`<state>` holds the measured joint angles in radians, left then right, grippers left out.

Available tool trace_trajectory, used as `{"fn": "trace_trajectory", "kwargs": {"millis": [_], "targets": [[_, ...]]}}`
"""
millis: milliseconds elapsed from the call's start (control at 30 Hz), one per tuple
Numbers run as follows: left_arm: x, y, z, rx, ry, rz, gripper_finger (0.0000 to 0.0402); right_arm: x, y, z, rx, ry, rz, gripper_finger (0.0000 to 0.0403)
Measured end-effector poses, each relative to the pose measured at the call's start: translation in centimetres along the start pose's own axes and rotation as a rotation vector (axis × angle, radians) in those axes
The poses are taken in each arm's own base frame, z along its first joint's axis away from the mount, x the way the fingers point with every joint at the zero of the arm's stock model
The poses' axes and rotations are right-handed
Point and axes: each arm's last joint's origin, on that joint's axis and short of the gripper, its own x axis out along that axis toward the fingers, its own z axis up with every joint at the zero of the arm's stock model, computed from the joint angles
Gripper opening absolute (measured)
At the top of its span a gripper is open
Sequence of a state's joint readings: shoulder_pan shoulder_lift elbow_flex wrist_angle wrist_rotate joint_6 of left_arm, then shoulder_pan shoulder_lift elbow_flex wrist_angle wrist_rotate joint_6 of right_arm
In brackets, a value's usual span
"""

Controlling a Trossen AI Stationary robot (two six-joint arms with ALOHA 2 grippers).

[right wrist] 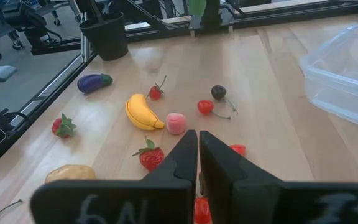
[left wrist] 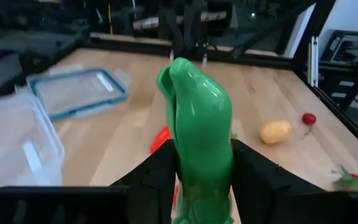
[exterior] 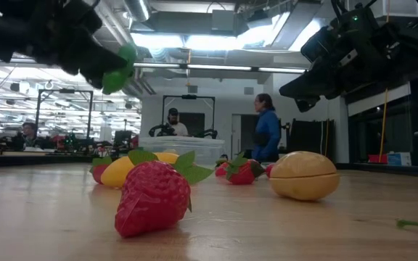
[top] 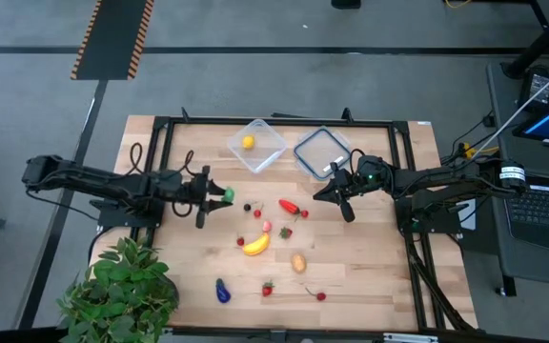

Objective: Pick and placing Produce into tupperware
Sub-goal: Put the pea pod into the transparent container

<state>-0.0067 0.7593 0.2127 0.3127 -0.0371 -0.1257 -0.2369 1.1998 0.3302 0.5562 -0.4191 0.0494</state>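
Note:
The tupperware point(top: 255, 145), a clear square tub, stands at the far middle of the table with one yellow piece point(top: 248, 142) in it. The other produce lies loose on the wood, among it a banana point(top: 256, 245), a red pepper point(top: 292, 206), a potato point(top: 298, 262) and an eggplant point(top: 222, 291). My left gripper point(top: 217, 193) is shut on a green toy vegetable point(left wrist: 197, 106) left of the pile, high above the table in the low view point(exterior: 118, 69). My right gripper point(top: 320, 195) hangs shut and empty right of the pile, fingers together point(right wrist: 197, 149). My left gripper pinches the green vegetable between its two fingers point(left wrist: 157, 177), one on each side of its rear part point(left wrist: 201, 168). The fingers come nearly level from the table's left. The vegetable's rounded front end point(left wrist: 188, 74) sticks out past the fingertips, and it is lifted clear of the table.
The flat lid point(top: 320, 152) lies right of the tub. A potted plant point(top: 122, 286) stands at the near left corner. A dark frame point(top: 274, 121) runs round the table. People show in the room behind point(exterior: 265, 127).

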Motion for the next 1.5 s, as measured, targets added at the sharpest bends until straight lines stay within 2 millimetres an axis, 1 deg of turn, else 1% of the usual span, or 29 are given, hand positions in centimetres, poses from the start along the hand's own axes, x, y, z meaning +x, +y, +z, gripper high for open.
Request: {"fn": "trace_trajectory", "kwargs": {"millis": [100, 233, 400, 500, 600, 833, 1000, 1100, 1200, 1333, 1500], "targets": [[0.1, 0.1, -0.5, -0.021, 0.0, -0.003, 0.0116, 0.0, 0.0, 0.0, 0.0, 0.0, 0.0, 0.0021], [0.1, -0.2, -0.1, 0.0, -0.057, -0.052, 0.0116, 0.0, 0.0, 0.0, 0.001, -0.002, 0.0, 0.0021], [0.4, -0.3, -0.5, 0.004, -0.027, -0.102, 0.0116, 0.0, 0.0, 0.1, -0.002, -0.007, 0.001, 0.0021], [1.0, -0.4, -0.7, 0.012, -0.018, -0.147, 0.0116, 0.0, 0.0, 0.1, -0.003, -0.012, 0.001, 0.0021], [1.6, -0.5, -0.7, 0.038, -0.047, -0.184, 0.0116, 0.0, 0.0, 0.2, -0.004, -0.015, 0.001, 0.0021], [2.7, -0.6, -0.5, 0.065, -0.127, -0.186, 0.0116, 0.0, 0.0, 0.2, 0.019, -0.015, 0.001, 0.0021], [4.0, -0.5, -1.0, 0.066, -0.091, -0.179, 0.0116, 0.0, 0.0, 0.2, 0.017, -0.016, 0.001, 0.0021], [5.1, -0.2, -0.5, 0.097, -0.085, -0.157, 0.0116, 0.0, 0.0, 0.2, 0.016, -0.017, 0.001, 0.0021], [6.2, 0.6, 0.4, 0.103, -0.094, -0.111, 0.0116, 0.0, 0.0, 0.2, 0.013, -0.021, 0.001, 0.0021], [7.4, 2.0, 1.8, 0.081, -0.123, 0.019, 0.0116, 0.0, 0.0, 0.2, 0.012, -0.021, 0.001, 0.0021], [8.9, 3.3, 2.7, 0.054, -0.111, 0.186, 0.0116, 0.0, 0.0, 0.2, 0.012, -0.021, 0.001, 0.0021]]}}
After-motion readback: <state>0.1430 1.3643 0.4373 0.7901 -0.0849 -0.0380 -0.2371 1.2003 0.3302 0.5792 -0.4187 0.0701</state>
